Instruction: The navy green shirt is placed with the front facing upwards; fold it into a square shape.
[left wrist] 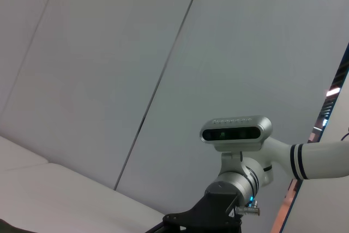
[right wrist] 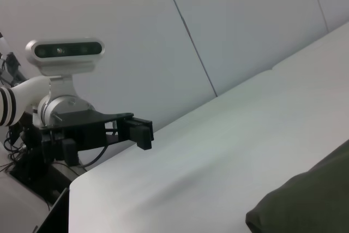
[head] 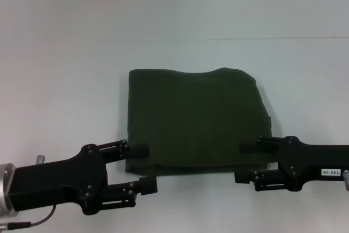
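Observation:
The navy green shirt (head: 196, 118) lies folded into a roughly square dark olive block on the middle of the white table (head: 65, 107), with no lettering showing. My left gripper (head: 143, 167) is at the shirt's near left corner, open. Its upper finger (head: 139, 151) overlaps the shirt's edge and the lower finger is over bare table. At the near right corner my right gripper (head: 244, 162) is open the same way, one finger (head: 250, 147) over the cloth. A corner of the shirt (right wrist: 305, 200) shows in the right wrist view, with the left gripper (right wrist: 136, 129) farther off.
White table surface surrounds the shirt on all sides, with a seam line (head: 272, 38) running across the back. The wrist views show the other arm's wrist camera (left wrist: 235, 132) (right wrist: 65, 50) and a plain panelled wall behind it.

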Available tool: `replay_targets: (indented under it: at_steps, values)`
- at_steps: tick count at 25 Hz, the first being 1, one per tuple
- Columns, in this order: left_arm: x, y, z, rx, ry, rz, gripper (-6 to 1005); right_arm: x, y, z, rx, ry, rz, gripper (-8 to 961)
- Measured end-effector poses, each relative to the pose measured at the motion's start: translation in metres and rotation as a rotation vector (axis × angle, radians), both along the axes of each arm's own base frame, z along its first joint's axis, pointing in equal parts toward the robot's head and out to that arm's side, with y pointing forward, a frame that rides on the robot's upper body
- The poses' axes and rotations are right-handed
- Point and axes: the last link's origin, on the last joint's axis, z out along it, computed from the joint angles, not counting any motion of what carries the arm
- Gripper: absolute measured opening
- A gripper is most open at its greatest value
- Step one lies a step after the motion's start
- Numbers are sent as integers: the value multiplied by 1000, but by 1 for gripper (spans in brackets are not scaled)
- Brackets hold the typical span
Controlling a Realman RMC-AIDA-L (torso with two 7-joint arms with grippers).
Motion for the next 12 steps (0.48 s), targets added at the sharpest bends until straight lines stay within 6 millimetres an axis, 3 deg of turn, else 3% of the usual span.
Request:
replay_targets:
  at_steps: [12]
  values:
    - [1, 5, 0, -72, 42, 16, 753, -2, 0, -1, -39, -14, -5, 891]
